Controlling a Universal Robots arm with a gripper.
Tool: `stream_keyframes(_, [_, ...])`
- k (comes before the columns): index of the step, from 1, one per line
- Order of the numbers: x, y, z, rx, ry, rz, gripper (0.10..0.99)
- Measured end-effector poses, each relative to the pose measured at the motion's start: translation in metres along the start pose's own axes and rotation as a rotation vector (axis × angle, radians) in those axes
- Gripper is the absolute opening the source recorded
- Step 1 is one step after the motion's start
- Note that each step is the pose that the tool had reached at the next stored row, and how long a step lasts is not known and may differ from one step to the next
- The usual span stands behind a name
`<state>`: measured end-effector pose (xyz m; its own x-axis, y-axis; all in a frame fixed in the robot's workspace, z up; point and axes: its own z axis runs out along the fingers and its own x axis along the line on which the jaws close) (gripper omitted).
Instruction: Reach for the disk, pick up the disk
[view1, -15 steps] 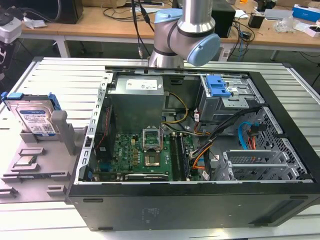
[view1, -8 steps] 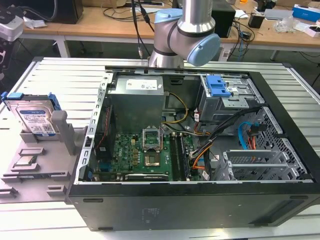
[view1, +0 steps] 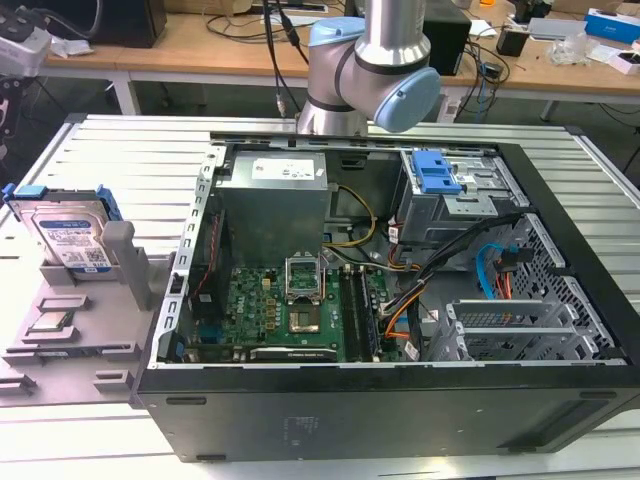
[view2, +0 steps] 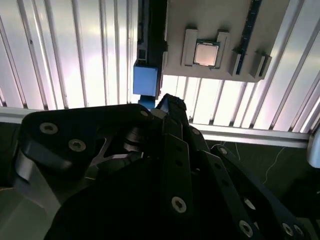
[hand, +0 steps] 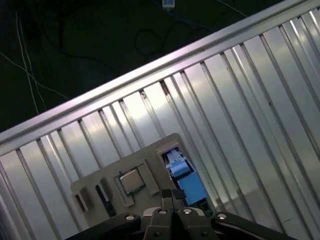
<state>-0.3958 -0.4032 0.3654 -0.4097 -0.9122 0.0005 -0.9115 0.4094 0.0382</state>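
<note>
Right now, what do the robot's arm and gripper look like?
The arm is a silver-grey metal tube with rounded joints capped in light blue. The gripper is black, built of flat linkage bars joined by round silver screw heads, in both wrist views.

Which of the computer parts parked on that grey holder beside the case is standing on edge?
The disk, with its blue bracket, stands upright in the grey holder; the small square processor chip lies flat.
</note>
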Motion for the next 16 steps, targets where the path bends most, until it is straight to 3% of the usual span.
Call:
stream_keyframes(2, [0.0000, 0.0000, 0.0000, 0.000, 0.0008, -0.021, 0.106])
stream_keyframes(7, [0.0000, 0.0000, 0.0000, 0.000, 0.0051, -0.135, 0.106])
stream_keyframes(16, [0.0000, 0.0000, 0.0000, 0.000, 0.0094, -0.248, 0.106])
